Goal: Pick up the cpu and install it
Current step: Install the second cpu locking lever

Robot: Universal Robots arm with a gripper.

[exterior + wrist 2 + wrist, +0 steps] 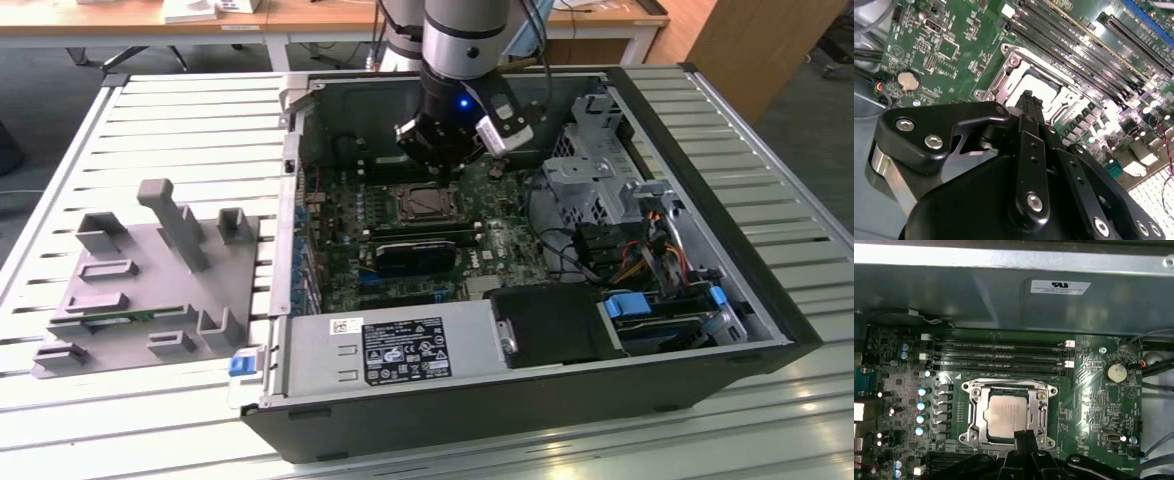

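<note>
Pincer (1023, 436) hovering just above cpu (1005, 412), which is sitting inside socket frame (1043, 407); finger state: shut.

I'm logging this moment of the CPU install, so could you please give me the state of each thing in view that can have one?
cpu: lying flat in the socket, silver top up.
socket: frame open, chip uncovered.
gripper: just above the chip's edge; shut.
computer case: on its side, panel off, board exposed.
memory slots: one module seated.
grey fixture: beside the case on the exterior view's left.
</note>
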